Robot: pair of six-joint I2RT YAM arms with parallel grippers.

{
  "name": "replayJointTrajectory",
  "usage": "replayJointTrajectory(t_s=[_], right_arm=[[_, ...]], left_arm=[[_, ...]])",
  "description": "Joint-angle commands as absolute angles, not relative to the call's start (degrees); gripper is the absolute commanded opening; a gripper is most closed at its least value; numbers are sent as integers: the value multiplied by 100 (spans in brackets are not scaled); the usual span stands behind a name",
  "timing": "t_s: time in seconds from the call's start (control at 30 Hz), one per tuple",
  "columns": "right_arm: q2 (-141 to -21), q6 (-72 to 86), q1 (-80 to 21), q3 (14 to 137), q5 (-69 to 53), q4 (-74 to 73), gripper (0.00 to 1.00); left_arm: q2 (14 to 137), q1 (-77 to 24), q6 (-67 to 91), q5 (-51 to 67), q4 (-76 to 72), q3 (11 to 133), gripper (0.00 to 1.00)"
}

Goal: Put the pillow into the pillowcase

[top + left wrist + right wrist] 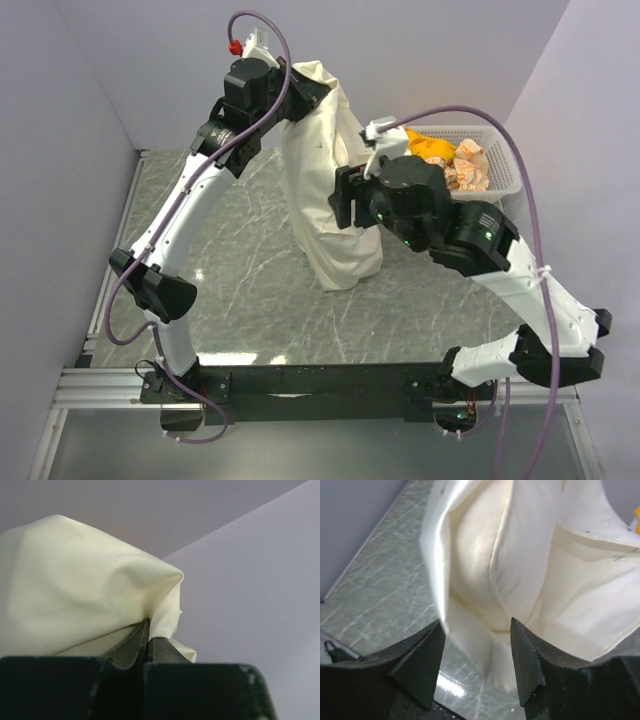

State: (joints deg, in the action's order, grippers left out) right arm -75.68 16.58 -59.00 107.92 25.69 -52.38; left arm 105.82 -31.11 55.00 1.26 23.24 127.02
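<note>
The pillowcase [325, 170] hangs as a tall cream-white sack, and its lower end rests on the marble table [240, 290]. My left gripper [318, 95] is shut on its top edge and holds it up. In the left wrist view the jaws [147, 632] pinch a fold of the cloth [75, 590]. My right gripper [340, 195] is open at the sack's right side, and its fingers [475, 625] straddle an edge of the cloth. In the right wrist view the cloth [590, 590] gapes open. A plumper cream form with a stitched seam, apparently the pillow [475, 555], sits inside. No bear print shows.
A white plastic basket [502, 172] with orange and pink cloths stands at the back right, just behind my right arm. Lilac walls close in the back and both sides. The table's left edge has a metal rail [115, 250].
</note>
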Motion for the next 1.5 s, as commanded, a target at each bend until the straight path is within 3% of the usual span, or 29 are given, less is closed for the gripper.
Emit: replayJointTrajectory(t_s=[0.0, 0.03, 0.07, 0.1, 0.13, 0.23, 0.27, 0.33, 0.37, 0.4, 0.5, 0.73, 0.83, 0.93, 1.1, 1.23, 1.33, 1.4, 1.47], right_arm=[[-8040, 1354, -5933, 11486, 3331, -5738, 51], [-8146, 1284, -5933, 11670, 3331, -5852, 44], [-8269, 1266, -5933, 12177, 3444, -6001, 16], [-8566, 1274, -5933, 12512, 3846, -6377, 5], [-8709, 1248, -5924, 12855, 4111, -6555, 0], [-9078, 960, -5924, 14568, 5035, -6724, 0], [-8905, 810, -5933, 15007, 5097, -6184, 0], [-8370, 363, -5933, 14575, 5255, -5121, 0], [-7723, 265, -5924, 13728, 5160, -4489, 0], [-7430, 246, -5933, 13380, 4942, -3491, 0], [-6874, 369, -5933, 12762, 4054, -2491, 0], [-7522, 536, -5941, 14042, 3130, -2566, 0], [-7629, 493, -5950, 13802, 3103, -2348, 0], [-7453, 605, -5959, 13264, 2805, -1794, 0], [-7883, 380, -6266, 13728, 2382, -1548, 0], [-7673, 62, -6486, 13290, 2889, -775, 0], [-7725, -307, -6495, 13734, 3399, -799, 0], [-7857, -674, -6486, 13913, 4373, -1072, 0], [-7465, -896, -6408, 13030, 5416, -750, 0]], left_arm=[[10556, -2971, 5397, 220, 2532, 12814, 1], [10530, -2927, 5405, 246, 2488, 12814, 1], [10503, -2848, 5423, 316, 2461, 12806, 1], [10425, -2804, 5414, 360, 2435, 12806, 1], [10380, -2752, 5414, 395, 2365, 12788, 1], [10030, -2514, 5414, 501, 2093, 12544, 1], [9907, -2366, 5440, 492, 1883, 12472, 1], [9555, -2216, 5467, 422, 1697, 12314, 1], [9449, -2076, 5458, 413, 1487, 12287, 1], [9257, -2005, 5458, 300, 1407, 12261, 1], [8966, -1794, 5414, 220, 1004, 12208, 1], [9272, -670, 5984, 746, 941, 13471, 1], [9492, -150, 6415, 1168, 801, 13771, 1], [9449, 280, 6644, 1476, 432, 13598, 1], [9360, 1238, 7478, 1844, -473, 13334, 1], [9597, 1547, 7787, 1907, -730, 13841, 1], [10062, 1591, 8111, 1986, -904, 14369, 1], [10370, 1416, 8332, 2004, -1045, 14423, 1], [10650, 953, 8062, 2004, -941, 14432, 1]])
